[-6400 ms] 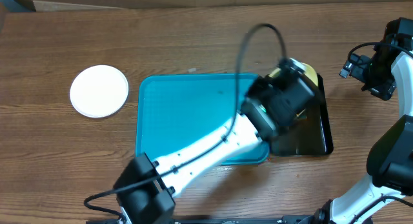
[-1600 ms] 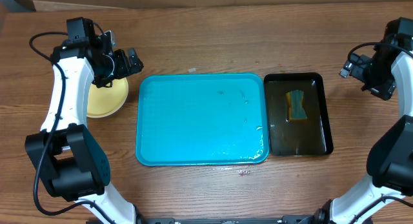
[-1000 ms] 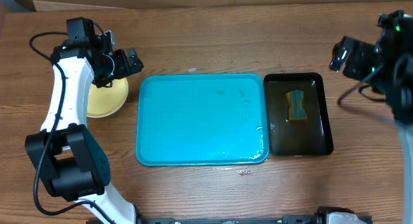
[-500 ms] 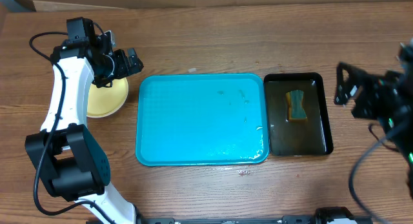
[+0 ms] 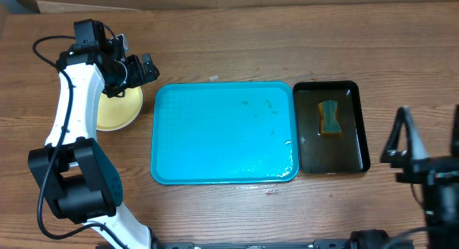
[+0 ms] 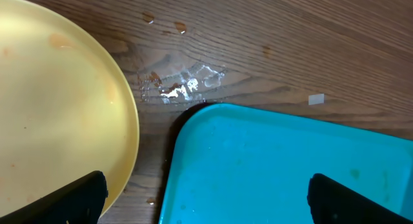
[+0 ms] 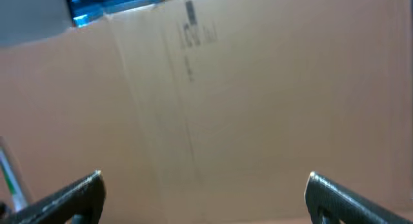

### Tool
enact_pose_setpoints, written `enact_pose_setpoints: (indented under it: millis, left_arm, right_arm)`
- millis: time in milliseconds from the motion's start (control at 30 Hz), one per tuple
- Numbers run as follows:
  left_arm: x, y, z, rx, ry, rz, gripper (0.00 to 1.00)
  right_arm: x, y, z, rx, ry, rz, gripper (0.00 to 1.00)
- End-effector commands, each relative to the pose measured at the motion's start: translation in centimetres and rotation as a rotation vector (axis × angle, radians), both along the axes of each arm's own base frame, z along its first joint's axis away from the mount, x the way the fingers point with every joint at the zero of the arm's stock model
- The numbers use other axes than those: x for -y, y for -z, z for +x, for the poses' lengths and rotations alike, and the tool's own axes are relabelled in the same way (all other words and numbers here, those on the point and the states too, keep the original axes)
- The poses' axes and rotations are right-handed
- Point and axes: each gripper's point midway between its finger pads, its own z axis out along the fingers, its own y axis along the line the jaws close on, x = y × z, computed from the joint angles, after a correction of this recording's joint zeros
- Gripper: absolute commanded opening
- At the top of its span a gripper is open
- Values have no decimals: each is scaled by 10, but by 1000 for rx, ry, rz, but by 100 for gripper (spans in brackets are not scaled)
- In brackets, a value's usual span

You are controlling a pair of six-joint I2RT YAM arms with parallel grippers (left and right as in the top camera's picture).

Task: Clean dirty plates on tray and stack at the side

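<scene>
Right arm (image 5: 423,166) now is raised high beside black tray (image 5: 333,152), right fingers (image 7: 64,198) wide; left fingers (image 6: 64,198), also wide, could clip yellow plate (image 6: 58,114) withdrawing.

Tray (image 5: 215,134) interior lies unobstructed; left arm (image 5: 72,98) overhangs the yellow plate (image 5: 118,114).

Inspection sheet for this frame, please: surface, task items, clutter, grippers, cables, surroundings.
Surface: wooden table; wet smear by the tray's corner.
Job's things: turquoise tray holds no plates; pale yellow plate on the table to its left, faint orange marks; plates beneath it cannot be told.
Clutter: black tray with sponge, right of the turquoise tray; white scrap.
Grippers: left gripper open, empty, over the plate-tray gap; right gripper open, empty, facing cardboard.
Cables: black cable looping off the left arm.
Surroundings: cardboard also along the table's far edge.
</scene>
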Motion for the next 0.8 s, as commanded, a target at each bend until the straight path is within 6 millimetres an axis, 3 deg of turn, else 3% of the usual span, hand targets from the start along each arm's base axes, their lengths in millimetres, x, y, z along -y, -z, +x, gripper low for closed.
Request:
enact_pose_setpoints:
  millis: [0, 333, 767]
  left_arm:
    - [2, 0, -1, 4, 7, -5, 100]
    - [2, 0, 0, 4, 8, -5, 100]
    - [2, 0, 0, 4, 8, -5, 100]
  right_arm:
    - [-12, 37, 0, 63, -63, -20, 100]
    - [-24, 131, 12, 198, -135, -53, 100]
    - [-17, 244, 49, -128, -94, -30, 100]
